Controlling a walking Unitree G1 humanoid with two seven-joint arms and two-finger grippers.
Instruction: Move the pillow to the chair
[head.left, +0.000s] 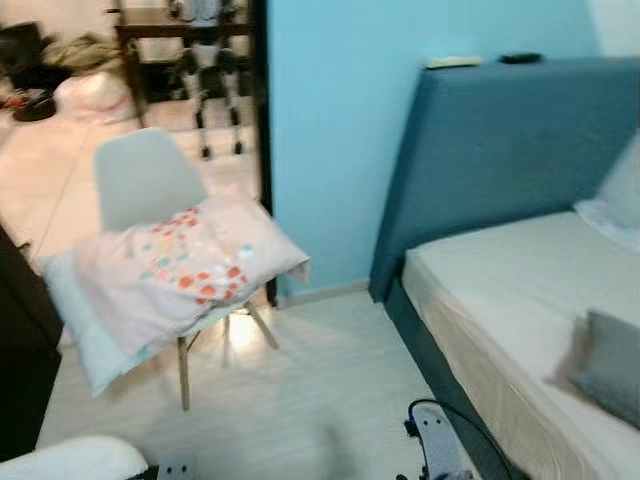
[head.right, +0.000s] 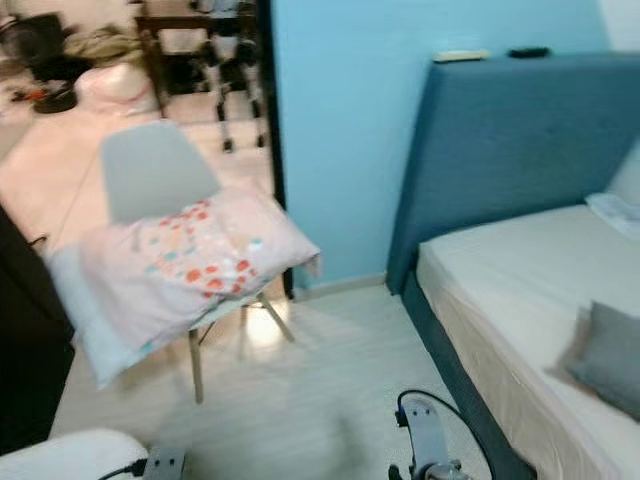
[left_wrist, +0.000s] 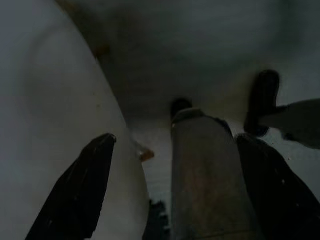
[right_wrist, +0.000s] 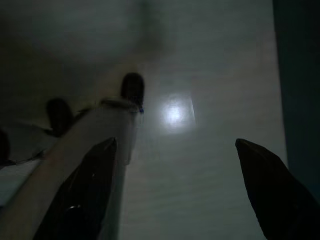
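Note:
A pale pink pillow with orange and teal dots lies across the seat of a grey chair with wooden legs, at the left of the room. It overhangs the seat on both sides. In the left wrist view my left gripper hangs open over the floor, with my own leg between its black fingers. My right gripper is open too, pointing down at the pale floor with nothing held. My right arm shows at the bottom edge, low beside the bed.
A bed with a blue headboard and a grey cushion fills the right. A light blue wall stands to the right of the chair. A dark cabinet is at far left. An open doorway leads to a cluttered room.

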